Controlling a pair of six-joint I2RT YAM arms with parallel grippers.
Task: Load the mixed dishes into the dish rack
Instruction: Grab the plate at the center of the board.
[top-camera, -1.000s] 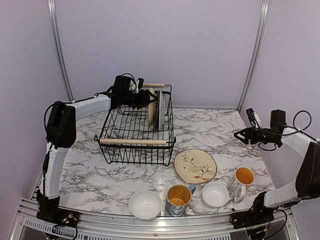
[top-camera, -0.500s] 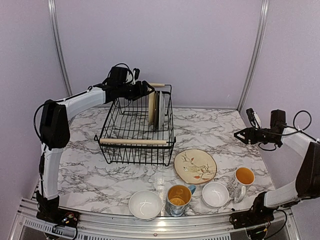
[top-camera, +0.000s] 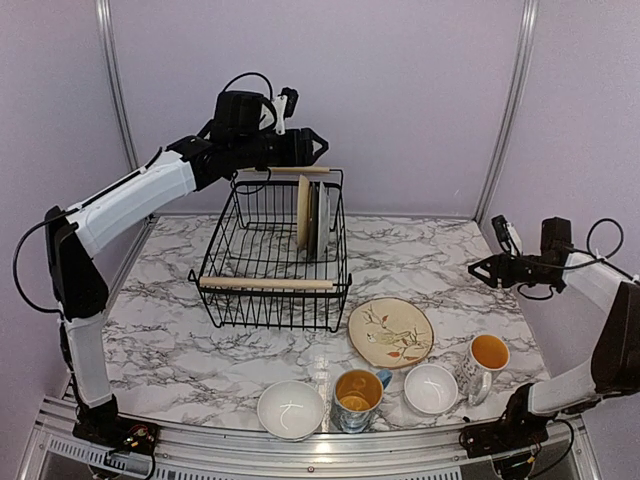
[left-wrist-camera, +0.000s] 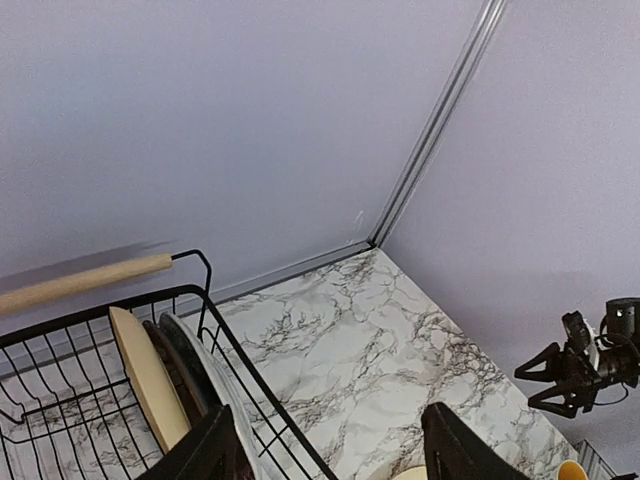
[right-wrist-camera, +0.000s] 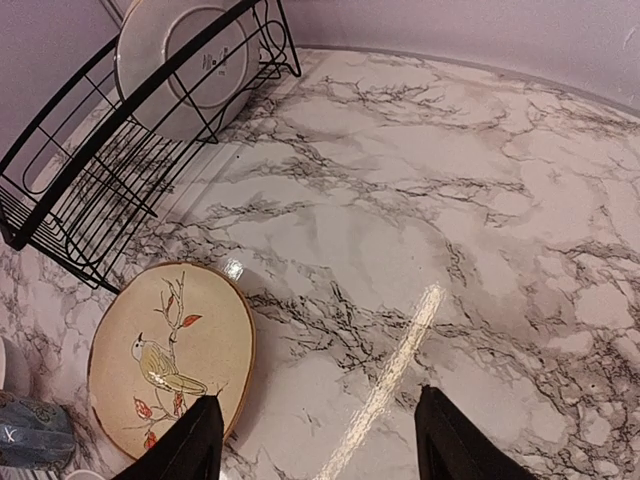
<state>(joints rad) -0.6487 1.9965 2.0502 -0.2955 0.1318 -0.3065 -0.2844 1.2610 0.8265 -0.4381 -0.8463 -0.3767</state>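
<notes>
Since a second ago the left gripper (top-camera: 318, 148) has lifted out of the dish rack (top-camera: 272, 306), where it sat low against the standing plates. It now hangs above the rack's far wooden handle (top-camera: 300, 170), its fingers spread with nothing between them. The rack lies below this claw and reaches nearward from it. The pale yellow plate (top-camera: 303, 212) and the darker plates (top-camera: 320, 220) beside it stand upright in the slots just beneath its fingertips, unchanged. Nearer the bases than that claw and well apart from it, on the marble table (top-camera: 170, 330), nothing has shifted: a white bowl (top-camera: 291, 409), a yellow-lined mug (top-camera: 358, 398), the bird plate (top-camera: 390, 332) lying flat, a second white bowl (top-camera: 431, 388) and a second mug (top-camera: 487, 360). The right gripper (top-camera: 478, 268) has kept its place, raised over the table's right side, its fingers parted and empty; the bird plate lies below and to its left, the rack farther left still
</notes>
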